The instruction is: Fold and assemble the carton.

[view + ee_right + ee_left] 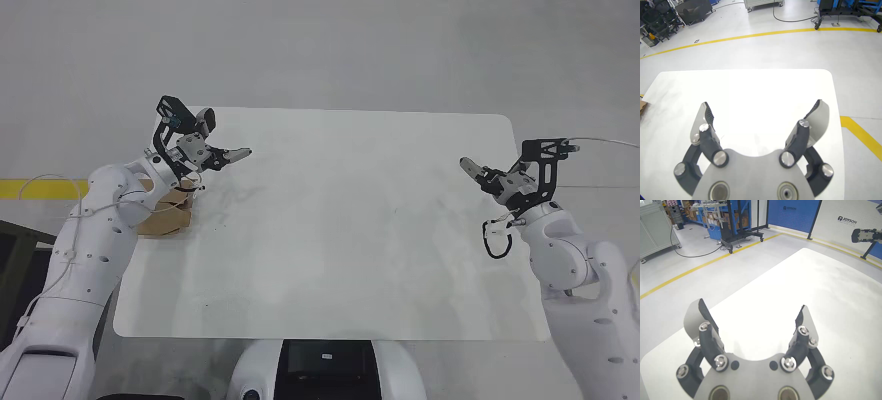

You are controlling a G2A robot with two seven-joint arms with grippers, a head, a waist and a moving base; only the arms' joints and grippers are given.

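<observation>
Brown cardboard, partly hidden under the left arm: carton (170, 220) at nine o'clock on the white table (350, 260), right at its edge. Lies at about eight o'clock from left gripper (240, 155), near but untouched; fingers spread, holding nothing. Right gripper (466, 163) at three o'clock, well apart, likewise spread and empty.

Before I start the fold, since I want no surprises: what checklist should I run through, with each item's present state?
1. Left gripper open, holding nothing: ok.
2. Right gripper open, holding nothing: ok.
3. Grippers well apart, at opposite sides of the white table: ok.
4. Brown cardboard carton unobstructed: not ok, it lies at the table's edge, partly under the left arm.
5. Carton resting fully on the table: cannot tell.
6. Carton's fold state: cannot tell, mostly hidden.
</observation>
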